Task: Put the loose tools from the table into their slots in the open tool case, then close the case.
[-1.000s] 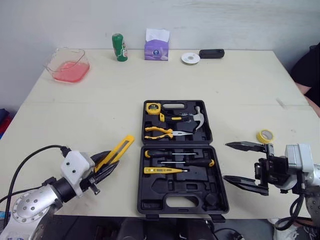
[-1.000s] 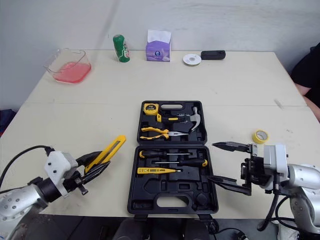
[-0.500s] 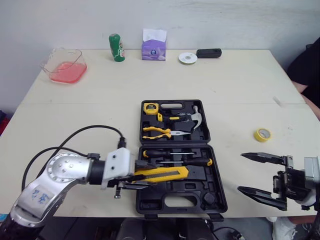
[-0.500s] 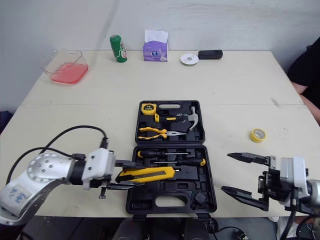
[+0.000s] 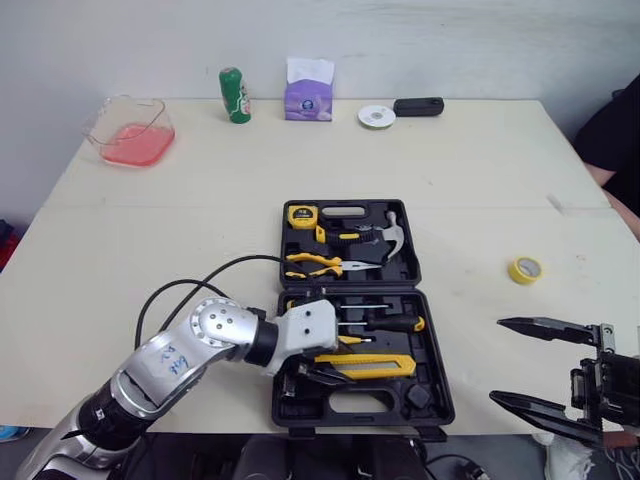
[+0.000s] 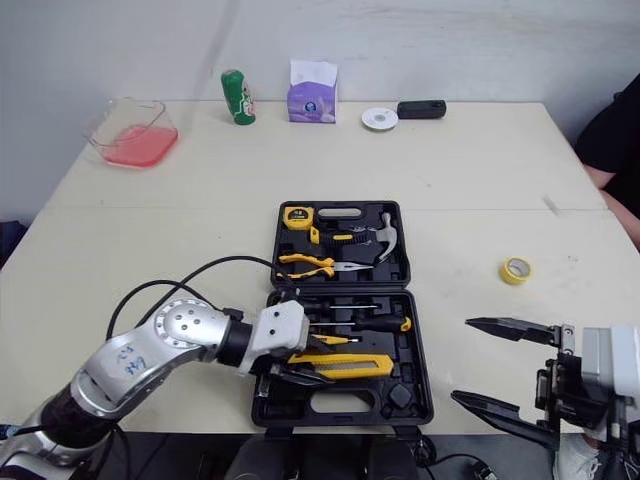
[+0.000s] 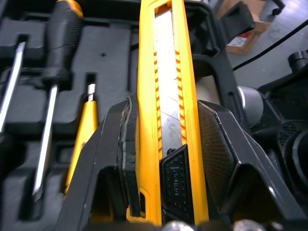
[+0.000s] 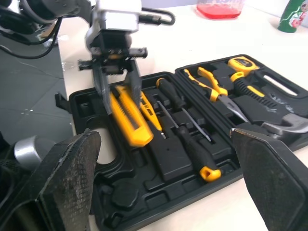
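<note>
The left pincer point(image 5: 318, 369) grips the yellow knife point(image 5: 367, 362) over the case point(image 5: 296, 411); lower it flat into its slot. The right pincer point(image 5: 498, 360) is open.

A pale table point(image 5: 480, 170) stretches ahead of me, against a plain light wall point(image 5: 450, 40). Five things sit along its far edge. At the far left corner is a clear container point(image 5: 130, 130) holding pink liquid. To its right a green can point(image 5: 235, 95) stands upright, near a purple tissue box point(image 5: 308, 90) with a white tissue sticking out of the top. Further right a flat white disc point(image 5: 377, 116) lies just beside a small black oblong object point(image 5: 418, 106). Beyond the table's right side I see part of a person in dark clothing point(image 5: 615, 140).
</note>
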